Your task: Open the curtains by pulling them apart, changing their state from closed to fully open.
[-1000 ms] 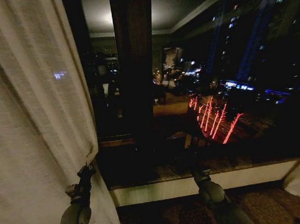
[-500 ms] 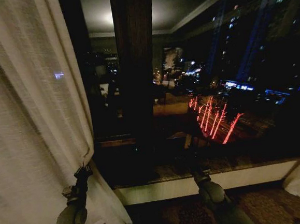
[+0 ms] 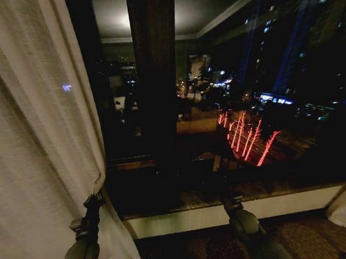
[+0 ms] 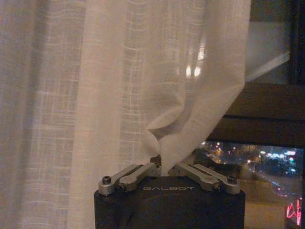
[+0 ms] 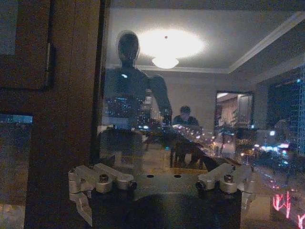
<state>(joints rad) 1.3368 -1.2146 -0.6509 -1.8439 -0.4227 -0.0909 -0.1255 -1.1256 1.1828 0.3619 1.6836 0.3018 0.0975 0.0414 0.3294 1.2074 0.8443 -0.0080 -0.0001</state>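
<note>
A: What is the curtain [image 3: 36,146] made of?
B: Thin, matt cream cloth with an open, slightly rough weave; its grid of threads shows in the left wrist view, and window light glows through it.
A: And the left gripper [image 4: 162,168] pinching its edge?
B: 2 pairs of brushed bare metal links on a matt black housing.
A: The window [image 3: 236,94]?
B: Glossy glass, mirror-like, set in a dark, smooth wooden frame [image 3: 156,83]. The sill [image 3: 227,212] looks dark brown and mottled.
</note>
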